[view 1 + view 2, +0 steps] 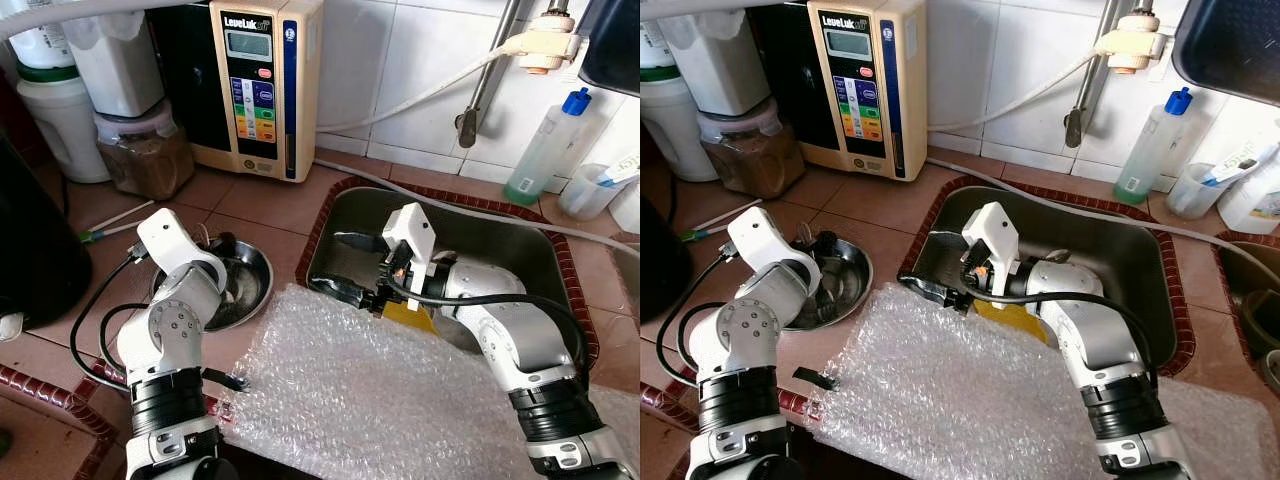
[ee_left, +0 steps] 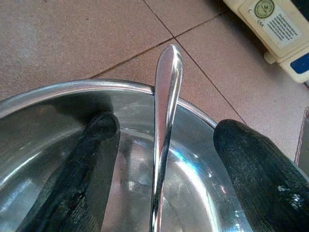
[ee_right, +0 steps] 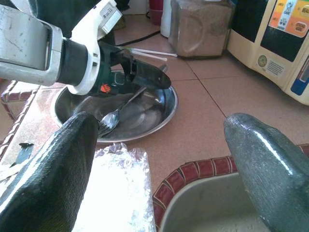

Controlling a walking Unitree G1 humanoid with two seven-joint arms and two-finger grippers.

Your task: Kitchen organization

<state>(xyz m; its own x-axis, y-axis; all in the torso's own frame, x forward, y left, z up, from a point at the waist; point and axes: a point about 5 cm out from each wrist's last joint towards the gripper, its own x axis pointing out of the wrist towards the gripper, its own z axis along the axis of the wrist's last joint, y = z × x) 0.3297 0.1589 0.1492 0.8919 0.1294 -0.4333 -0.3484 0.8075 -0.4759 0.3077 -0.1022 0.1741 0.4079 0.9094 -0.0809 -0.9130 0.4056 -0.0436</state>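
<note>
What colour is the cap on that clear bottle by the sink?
Blue. The bottle has a blue cap, clearest in the left eye view.

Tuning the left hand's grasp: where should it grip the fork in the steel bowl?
Grip the fork by its handle, which leans on the steel bowl rim with air underneath. The tines lie flat. The left hand already straddles it, open; close from above.

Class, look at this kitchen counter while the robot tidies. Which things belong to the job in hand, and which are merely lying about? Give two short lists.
In the job:
left pincer, open astride the fork
fork
steel bowl
right pincer, open at the sink's edge

Lying about:
bubble wrap
water machine
blue-capped bottle
straws
</note>
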